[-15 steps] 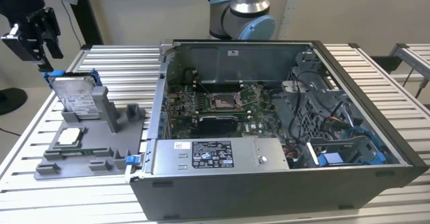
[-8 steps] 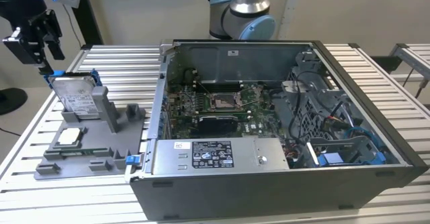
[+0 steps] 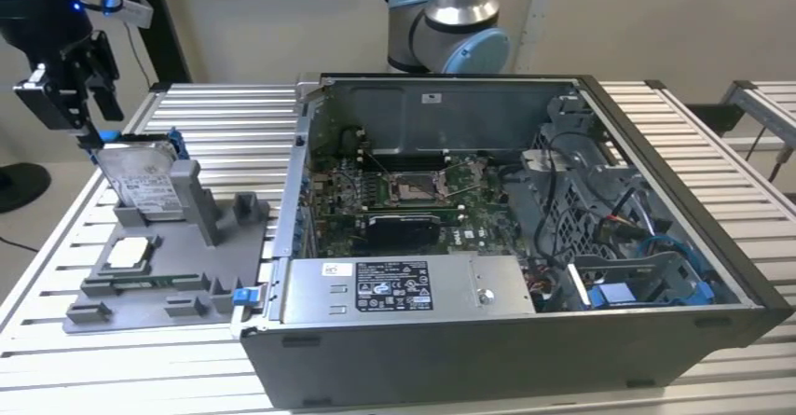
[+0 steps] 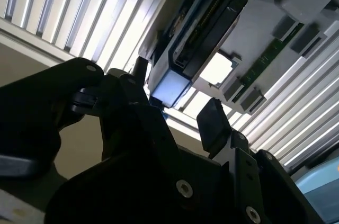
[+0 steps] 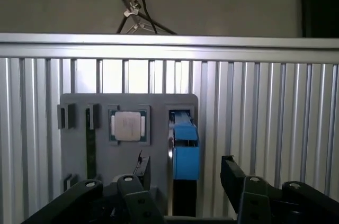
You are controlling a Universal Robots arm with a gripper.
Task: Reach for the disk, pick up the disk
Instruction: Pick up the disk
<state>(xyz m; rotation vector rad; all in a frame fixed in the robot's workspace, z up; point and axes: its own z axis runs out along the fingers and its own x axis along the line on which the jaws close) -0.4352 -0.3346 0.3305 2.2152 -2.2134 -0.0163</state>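
— Exterior view: where is your pincer?
— My pincer hangs at the exterior view's left, just over the top edge of the disk. The disk stands on edge in a grey fixture beside the open computer case.
— Second wrist view?
— Jaws spread wide. The disk's blue bracket sits between my fingers, and I see no contact.
— First wrist view?
— A finger on either side of that blue edge, a gap on both sides, nothing gripped. A processor chip lies in the fixture just beside the disk.
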